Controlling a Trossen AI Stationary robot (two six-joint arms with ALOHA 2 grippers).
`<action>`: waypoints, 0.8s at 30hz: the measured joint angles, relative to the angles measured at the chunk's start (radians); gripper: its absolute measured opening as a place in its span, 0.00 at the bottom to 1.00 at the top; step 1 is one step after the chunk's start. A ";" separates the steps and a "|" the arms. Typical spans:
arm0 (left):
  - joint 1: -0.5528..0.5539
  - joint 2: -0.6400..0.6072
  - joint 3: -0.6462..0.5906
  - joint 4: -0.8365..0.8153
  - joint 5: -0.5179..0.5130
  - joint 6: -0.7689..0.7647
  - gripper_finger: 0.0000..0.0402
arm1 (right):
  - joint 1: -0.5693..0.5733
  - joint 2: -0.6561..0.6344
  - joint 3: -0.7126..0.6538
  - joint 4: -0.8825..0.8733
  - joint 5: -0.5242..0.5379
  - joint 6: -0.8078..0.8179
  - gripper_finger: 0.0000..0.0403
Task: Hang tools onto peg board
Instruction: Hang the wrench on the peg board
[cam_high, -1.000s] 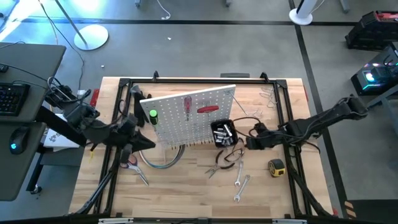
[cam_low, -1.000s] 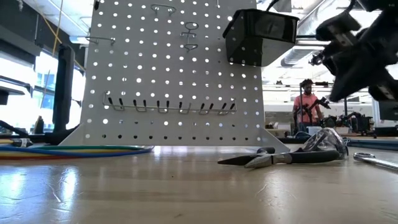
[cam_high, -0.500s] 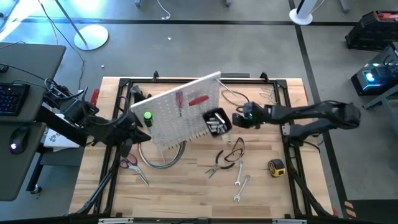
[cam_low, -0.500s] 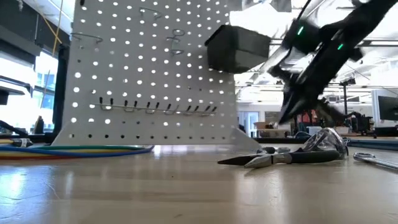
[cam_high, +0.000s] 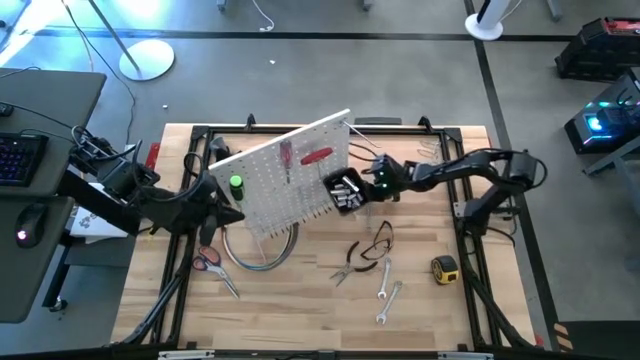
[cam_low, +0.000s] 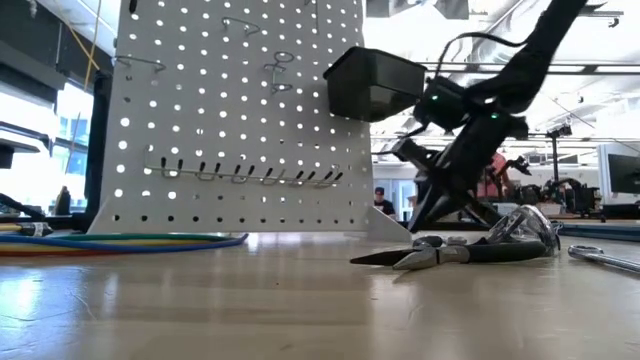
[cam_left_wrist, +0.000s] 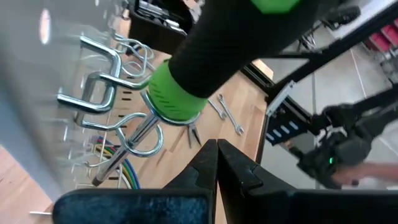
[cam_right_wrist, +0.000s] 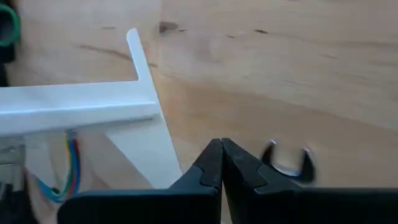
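No readable writing or brand on anything in view.

Nearest the front table edge: two silver wrenches (cam_high: 387, 292) lying flat on bare wood, yellow tape measure (cam_high: 444, 267) to their right, black-handled pliers (cam_high: 356, 263) just beyond, red-handled scissors (cam_high: 208, 262) off to the left. Open wood betw. these tools; the black frame (cam_high: 470, 255) runs along the table sides.

Left pincer (cam_high: 228, 213): fingers pressed together, nothing held, sitting at the peg board's left end w/ the green-handled screwdriver (cam_left_wrist: 186, 87) just ahead of its tips. That screwdriver hangs in a bent wire hook (cam_left_wrist: 140, 134). Curved cable bundle (cam_high: 262, 252), striped colours, lies just right of this pincer, under the board's lower edge.

Peg board (cam_high: 290, 170): white, flat, holed in a grid, tilted across the table centre, standing on white angled feet. Red-handled screwdriver (cam_high: 286, 160) and a red tool (cam_high: 317, 155) hang on it.

Right pincer (cam_high: 367, 184): closed, empty, just above the table by the board's right foot, well below the small black bin (cam_high: 345, 190) on the board's right end. Bin holds shiny metal bits.
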 joint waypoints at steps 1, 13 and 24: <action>0.000 0.000 0.000 0.000 -0.003 -0.009 0.00 | 0.003 0.013 0.017 -0.023 0.000 -0.015 0.00; 0.000 0.000 0.000 -0.001 -0.029 -0.026 0.00 | 0.110 -0.093 -0.021 -0.381 0.011 -0.157 0.00; 0.000 0.002 0.000 -0.001 -0.054 -0.011 0.00 | 0.395 -0.372 -0.222 -0.445 0.064 0.183 0.00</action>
